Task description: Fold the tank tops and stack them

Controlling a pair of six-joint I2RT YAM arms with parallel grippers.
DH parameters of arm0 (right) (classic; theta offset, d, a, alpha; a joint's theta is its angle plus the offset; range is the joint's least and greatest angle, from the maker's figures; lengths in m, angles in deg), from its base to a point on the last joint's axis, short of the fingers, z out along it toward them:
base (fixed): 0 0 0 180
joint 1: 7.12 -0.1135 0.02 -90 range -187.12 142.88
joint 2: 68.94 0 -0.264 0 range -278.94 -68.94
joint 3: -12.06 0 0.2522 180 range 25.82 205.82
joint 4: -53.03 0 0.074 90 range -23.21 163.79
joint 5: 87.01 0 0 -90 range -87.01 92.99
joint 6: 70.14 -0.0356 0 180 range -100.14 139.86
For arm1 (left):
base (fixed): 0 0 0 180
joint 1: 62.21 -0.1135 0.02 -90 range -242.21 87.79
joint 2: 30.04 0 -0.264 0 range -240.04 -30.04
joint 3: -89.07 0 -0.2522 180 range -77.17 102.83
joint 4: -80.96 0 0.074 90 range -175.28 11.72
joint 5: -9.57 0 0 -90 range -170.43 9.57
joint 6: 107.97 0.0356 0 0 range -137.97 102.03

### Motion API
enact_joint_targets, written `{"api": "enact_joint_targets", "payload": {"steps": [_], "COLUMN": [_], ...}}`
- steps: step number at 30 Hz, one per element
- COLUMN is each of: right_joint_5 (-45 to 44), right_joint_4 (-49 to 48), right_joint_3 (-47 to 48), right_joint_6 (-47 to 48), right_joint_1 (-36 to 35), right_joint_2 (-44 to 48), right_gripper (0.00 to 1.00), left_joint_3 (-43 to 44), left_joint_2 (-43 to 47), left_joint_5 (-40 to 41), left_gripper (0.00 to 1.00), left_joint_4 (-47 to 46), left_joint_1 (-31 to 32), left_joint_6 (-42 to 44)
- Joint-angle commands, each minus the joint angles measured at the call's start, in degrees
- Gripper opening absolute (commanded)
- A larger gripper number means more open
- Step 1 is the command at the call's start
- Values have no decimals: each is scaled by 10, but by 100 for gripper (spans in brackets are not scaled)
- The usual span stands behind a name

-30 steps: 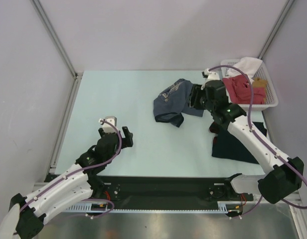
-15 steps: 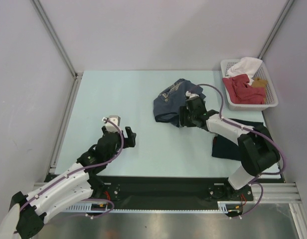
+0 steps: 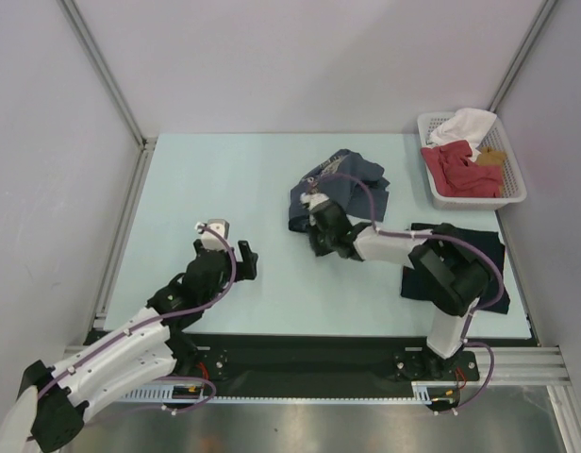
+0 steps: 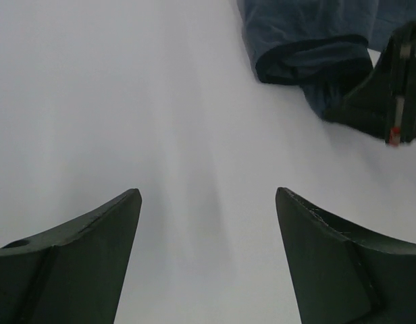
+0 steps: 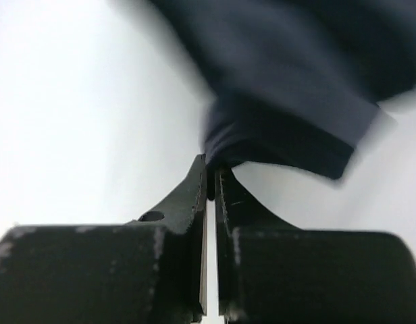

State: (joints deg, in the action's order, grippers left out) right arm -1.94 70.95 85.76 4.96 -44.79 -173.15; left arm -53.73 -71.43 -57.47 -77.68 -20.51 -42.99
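The slate-blue tank top point(image 3: 345, 181) with white lettering lies crumpled at the table's middle. My right gripper point(image 3: 317, 225) is low at its near-left edge. In the right wrist view that gripper point(image 5: 211, 167) is shut on a fold of the slate-blue cloth point(image 5: 282, 88). The dark navy tank top point(image 3: 474, 274) lies flat at the right, partly under the right arm. My left gripper point(image 3: 230, 251) hovers over bare table to the left, open and holding nothing. The left wrist view shows its wide-apart jaws point(image 4: 206, 192), the slate-blue top point(image 4: 309, 34) and the right gripper's fingers point(image 4: 390, 94) at top right.
A white basket point(image 3: 513, 196) at the back right holds a red garment point(image 3: 460, 168) and a white garment point(image 3: 468, 123). Metal posts and grey walls border the table on the left, back and right.
My right arm swung from beside the basket leftward across the slate-blue top, came down at its near-left edge and shut on the cloth. The left arm barely moved.
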Motion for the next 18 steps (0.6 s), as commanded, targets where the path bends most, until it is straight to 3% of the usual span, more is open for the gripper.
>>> {"api": "enact_joint_targets", "payload": {"steps": [1,2,4,6,9,14,18], "right_joint_5": [79,80,104,160,176,111,178], "right_joint_4": [-80,-120,-171,-186,-206,-95,-45], "right_joint_3": [-31,-45,-90,-113,-145,-56,8], "right_joint_6": [147,163,165,152,107,56,29], "right_joint_1": [-127,-184,-202,-172,-131,-129,-83], "right_joint_2": [75,93,143,177,251,296,277], "right_gripper": [0,0,0,0,0,0,0], "left_joint_3": [11,11,7,-1,-4,-4,-16], "left_joint_2": [23,28,46,59,63,69,141], "left_joint_5": [71,83,92,83,57,-21,-46], "left_gripper": [87,88,88,88,88,89,96], "left_joint_4": [26,40,41,34,20,-9,-16], "left_joint_1": [-3,-4,-5,-5,-5,-5,-5], "left_joint_6": [-20,-26,-28,-23,-10,9,5]}}
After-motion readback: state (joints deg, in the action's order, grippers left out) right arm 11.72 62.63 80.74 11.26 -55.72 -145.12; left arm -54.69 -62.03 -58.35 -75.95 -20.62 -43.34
